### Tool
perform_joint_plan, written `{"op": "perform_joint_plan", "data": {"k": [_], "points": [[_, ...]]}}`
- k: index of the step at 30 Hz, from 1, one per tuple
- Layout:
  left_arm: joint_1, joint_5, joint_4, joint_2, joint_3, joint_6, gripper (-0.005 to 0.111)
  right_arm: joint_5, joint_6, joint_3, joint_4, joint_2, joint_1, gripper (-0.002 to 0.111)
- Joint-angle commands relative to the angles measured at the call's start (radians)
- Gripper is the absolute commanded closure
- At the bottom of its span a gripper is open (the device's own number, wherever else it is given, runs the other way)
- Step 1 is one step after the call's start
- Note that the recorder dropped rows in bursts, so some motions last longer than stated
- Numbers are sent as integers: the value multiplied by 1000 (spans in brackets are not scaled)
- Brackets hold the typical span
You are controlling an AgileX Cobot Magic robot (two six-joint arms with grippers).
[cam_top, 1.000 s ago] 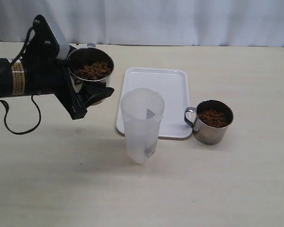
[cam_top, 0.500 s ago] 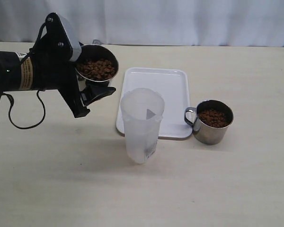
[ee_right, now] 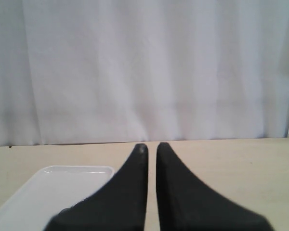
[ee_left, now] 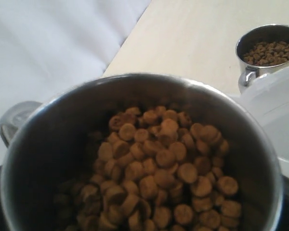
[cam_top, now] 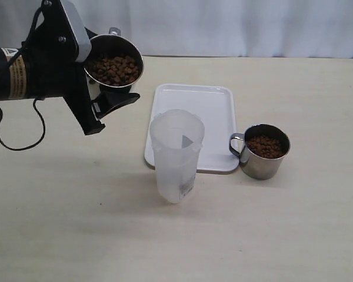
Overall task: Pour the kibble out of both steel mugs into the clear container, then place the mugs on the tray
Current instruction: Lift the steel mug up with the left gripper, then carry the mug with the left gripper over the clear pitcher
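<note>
We see left claw (cam_top: 109, 108) gripping steel mug (cam_top: 100, 88) of kibble (cam_top: 113, 69) aloft, tilted toward clear container (cam_top: 176, 155) to pour; right claw (ee_right: 151, 149) closed, empty.

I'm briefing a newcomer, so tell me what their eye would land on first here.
A steel mug full of brown kibble, held aloft by the left pincer at the exterior view's upper left. Next, the tall clear container standing upright just in front of the white tray, and a second mug of kibble on the table by the tray's right edge.
</note>
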Motion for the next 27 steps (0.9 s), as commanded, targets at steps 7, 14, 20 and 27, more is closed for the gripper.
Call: {"op": "perform_joint_plan", "data": {"k": [7, 14, 20, 27], "points": [[-113, 116, 35, -12, -30, -11, 107, -12, -5, 2, 1, -4, 4, 103], [-140, 130, 39, -12, -37, 10, 107, -12, -5, 2, 1, -4, 4, 103], [-140, 125, 42, -12, -61, 25, 107, -12, -5, 2, 1, -4, 4, 103], [-140, 135, 71, -12, -61, 34, 107, -12, -5, 2, 1, -4, 4, 103]]}}
